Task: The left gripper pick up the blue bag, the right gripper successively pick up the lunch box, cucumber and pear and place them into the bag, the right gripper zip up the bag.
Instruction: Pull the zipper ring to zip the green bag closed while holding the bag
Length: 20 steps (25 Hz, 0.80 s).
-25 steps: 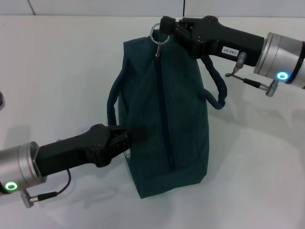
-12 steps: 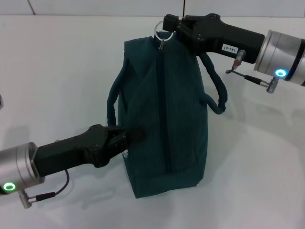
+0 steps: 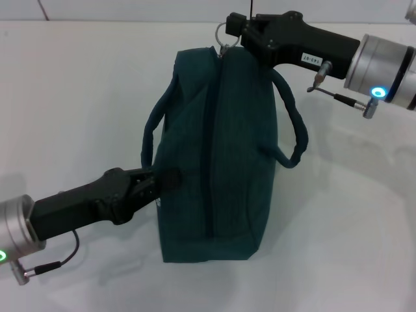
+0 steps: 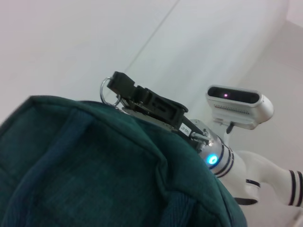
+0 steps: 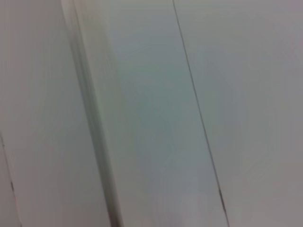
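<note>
- Jaws of the right gripper (image 3: 233, 29) closed on the ring zipper pull (image 3: 224, 30) at the far top end of the blue bag (image 3: 218, 149); jaws of the left gripper (image 3: 170, 177) pinched on the bag's near left side wall, next to a small patch of white.
- Blue bag: dark teal woven fabric, boxy, standing upright on the white table (image 3: 78, 91) between the 2 arms, held at both ends.
- Zipper line running along the middle of the top from near end to far end, drawn shut along the visible length.
- 2 loop handles counted: 1 arching off the left side (image 3: 151, 133), 1 drooping off the right side (image 3: 294, 130).
- 1 bag, 1 ring pull, 2 grippers in view; contents of the bag not visible.
- Left wrist view: teal fabric close up, right gripper (image 4: 113, 85) at the ring on the bag's far edge.
- Right wrist view: only pale blurred surface.
</note>
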Tool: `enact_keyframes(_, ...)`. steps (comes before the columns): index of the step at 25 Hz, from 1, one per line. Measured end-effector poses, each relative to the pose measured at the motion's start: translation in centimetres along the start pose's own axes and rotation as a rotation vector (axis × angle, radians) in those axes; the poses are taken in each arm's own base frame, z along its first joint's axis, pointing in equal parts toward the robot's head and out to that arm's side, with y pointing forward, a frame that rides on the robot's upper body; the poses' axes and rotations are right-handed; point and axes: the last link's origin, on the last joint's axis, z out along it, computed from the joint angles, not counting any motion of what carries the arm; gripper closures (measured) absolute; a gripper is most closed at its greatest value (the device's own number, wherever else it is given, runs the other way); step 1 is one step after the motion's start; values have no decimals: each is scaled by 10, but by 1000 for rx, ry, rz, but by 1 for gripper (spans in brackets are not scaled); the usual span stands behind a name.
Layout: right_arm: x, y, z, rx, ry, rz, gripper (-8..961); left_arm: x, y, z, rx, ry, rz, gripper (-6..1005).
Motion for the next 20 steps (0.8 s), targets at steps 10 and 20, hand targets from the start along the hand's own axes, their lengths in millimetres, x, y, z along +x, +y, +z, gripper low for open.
enact_keyframes(10, -2, -8, -2, 42, -5, -13, 945, 5, -6, -16, 69, 40, 10, 952)
enact_keyframes(20, 5, -14, -9, 97, -2, 10, 945, 7, -18, -34, 203, 103, 6, 917)
